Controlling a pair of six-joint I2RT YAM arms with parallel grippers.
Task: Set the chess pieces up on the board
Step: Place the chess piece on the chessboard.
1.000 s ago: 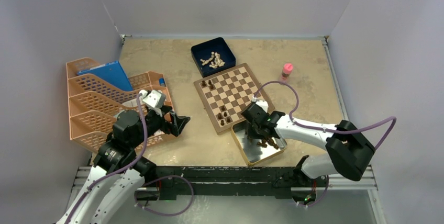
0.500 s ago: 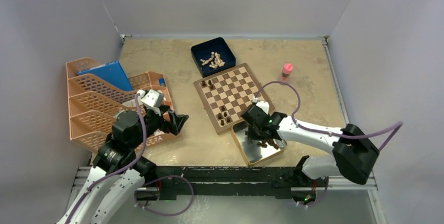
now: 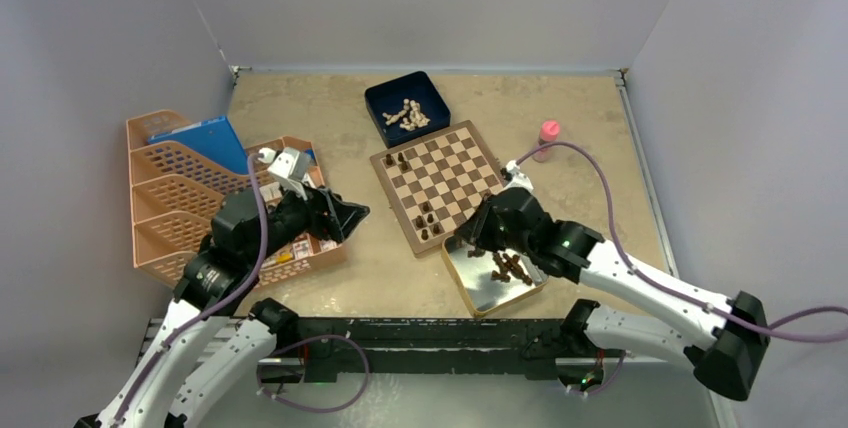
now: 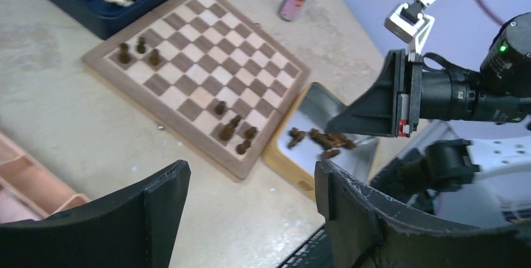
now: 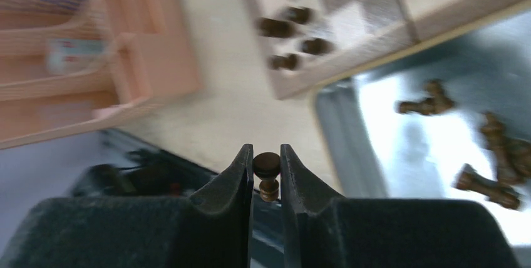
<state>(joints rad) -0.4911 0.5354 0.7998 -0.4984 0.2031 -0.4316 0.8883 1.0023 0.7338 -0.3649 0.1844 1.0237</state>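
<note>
The chessboard (image 3: 440, 184) lies mid-table, with three dark pieces (image 3: 397, 161) at its far-left corner and several (image 3: 427, 222) at its near corner; it also shows in the left wrist view (image 4: 200, 74). More dark pieces (image 3: 510, 268) lie in the silver tin (image 3: 480, 293). My right gripper (image 5: 267, 166) is shut on a dark brown pawn (image 5: 267, 174), held above the tin's left edge (image 3: 468, 238). My left gripper (image 4: 250, 186) is open and empty, left of the board over bare table (image 3: 350, 218).
A dark blue box (image 3: 407, 108) of cream pieces stands behind the board. A pink-capped bottle (image 3: 548, 135) is at the board's right. Orange stacked trays (image 3: 190, 198) with a blue folder fill the left side.
My right gripper has lifted out of the tin with a pawn and swung toward the board's near corner. My left gripper has shifted slightly right and up.
</note>
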